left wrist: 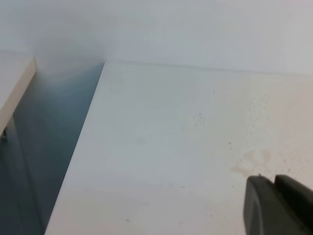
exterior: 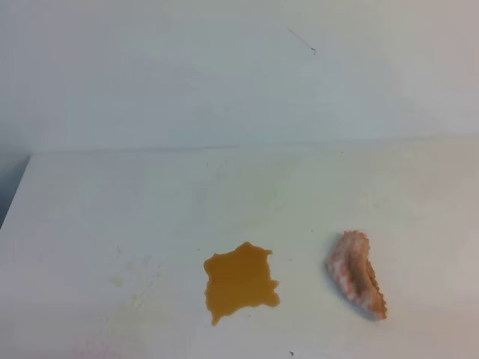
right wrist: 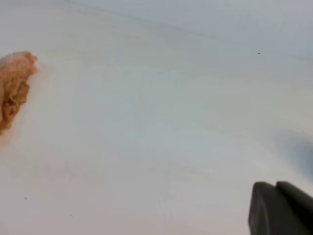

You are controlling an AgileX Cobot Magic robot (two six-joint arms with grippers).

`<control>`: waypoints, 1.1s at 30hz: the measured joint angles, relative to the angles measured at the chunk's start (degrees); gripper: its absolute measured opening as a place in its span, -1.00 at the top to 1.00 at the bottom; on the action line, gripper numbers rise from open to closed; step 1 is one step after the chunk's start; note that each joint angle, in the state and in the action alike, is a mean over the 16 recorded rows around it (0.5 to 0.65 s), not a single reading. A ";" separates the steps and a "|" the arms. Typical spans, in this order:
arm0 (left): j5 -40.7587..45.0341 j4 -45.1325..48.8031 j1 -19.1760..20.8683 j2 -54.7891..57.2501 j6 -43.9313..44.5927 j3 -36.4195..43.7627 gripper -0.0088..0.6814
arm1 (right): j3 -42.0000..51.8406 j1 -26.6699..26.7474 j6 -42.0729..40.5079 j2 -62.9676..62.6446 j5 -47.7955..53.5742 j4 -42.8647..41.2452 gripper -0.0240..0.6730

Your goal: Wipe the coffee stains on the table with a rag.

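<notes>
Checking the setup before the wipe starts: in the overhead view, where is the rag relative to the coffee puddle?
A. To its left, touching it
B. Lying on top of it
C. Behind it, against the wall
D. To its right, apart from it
D: the rag lies right of the coffee stains, with bare table between them.

Dark matte left tool (left wrist: 277,205), rounded right tool (right wrist: 279,208)

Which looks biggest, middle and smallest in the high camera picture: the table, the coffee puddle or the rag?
1. The table, biggest by far; it fills the lower picture.
2. The coffee puddle, an orange-brown blotch.
3. The rag, a bunched pink-and-white lump, somewhat smaller than the puddle.
Puddle and rag lie at about the same depth, so the comparison is fair.
</notes>
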 joint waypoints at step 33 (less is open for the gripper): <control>0.00 0.00 0.00 0.00 0.00 0.00 0.97 | 0.00 0.00 0.00 0.00 0.00 0.00 0.94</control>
